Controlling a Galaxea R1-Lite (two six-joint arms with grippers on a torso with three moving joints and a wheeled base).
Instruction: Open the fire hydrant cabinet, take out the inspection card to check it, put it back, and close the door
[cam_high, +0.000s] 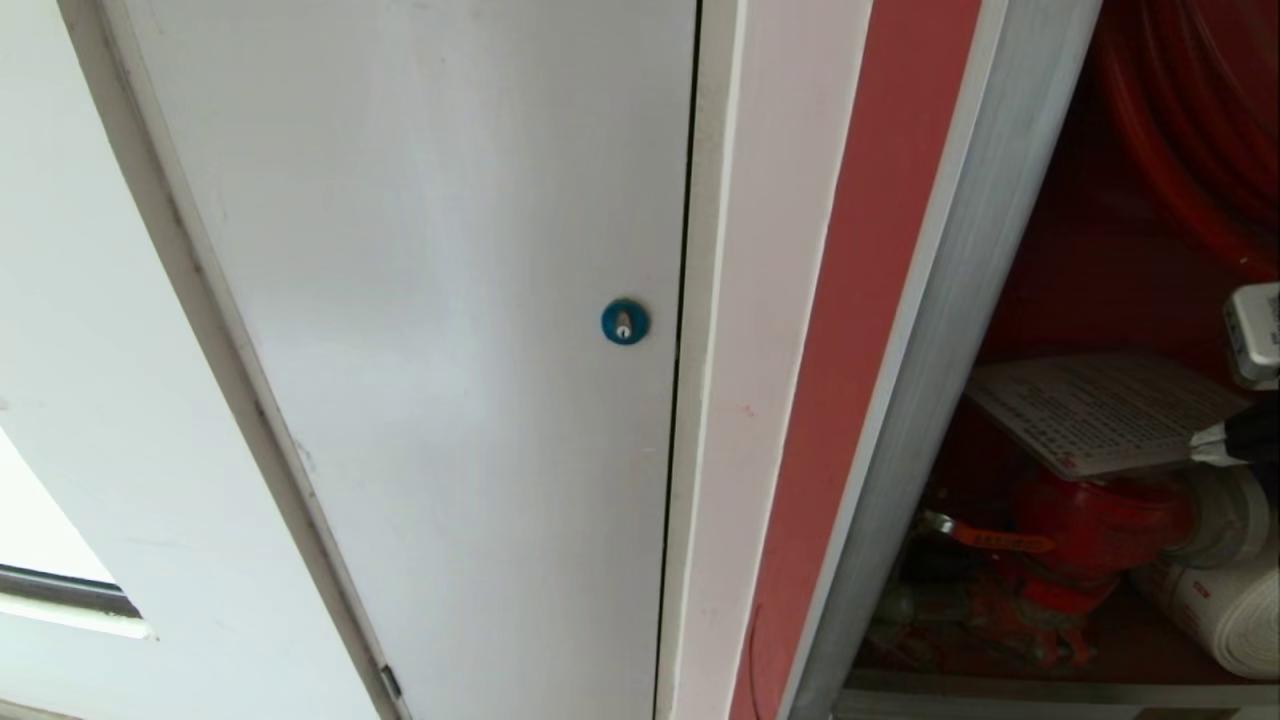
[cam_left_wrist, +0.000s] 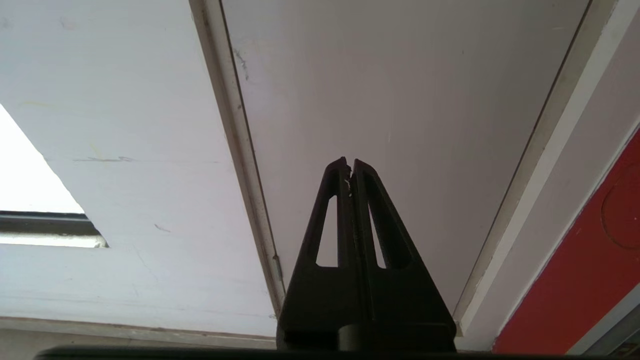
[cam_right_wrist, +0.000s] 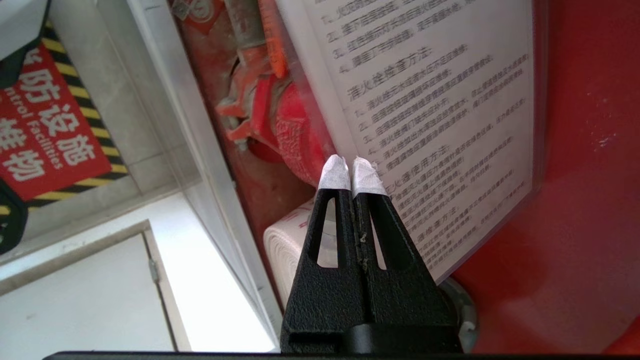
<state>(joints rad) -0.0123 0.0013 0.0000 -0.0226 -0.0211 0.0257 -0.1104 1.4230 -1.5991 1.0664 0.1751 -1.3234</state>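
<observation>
The fire hydrant cabinet (cam_high: 930, 330) stands open on the right of the head view, red inside, with the red hydrant valve (cam_high: 1090, 530) and the white rolled hose (cam_high: 1225, 610) low down. The inspection card (cam_high: 1105, 410), in its clear sleeve, sits tilted just above the valve, and the right pincer (cam_high: 1205, 445) has its white-taped tips pinched together on the card's edge. The left pincer (cam_left_wrist: 350, 165) is off to the side, tips together with nothing in them, pointing at the plain white door (cam_high: 450, 350) with the blue lock (cam_high: 624, 321).
</observation>
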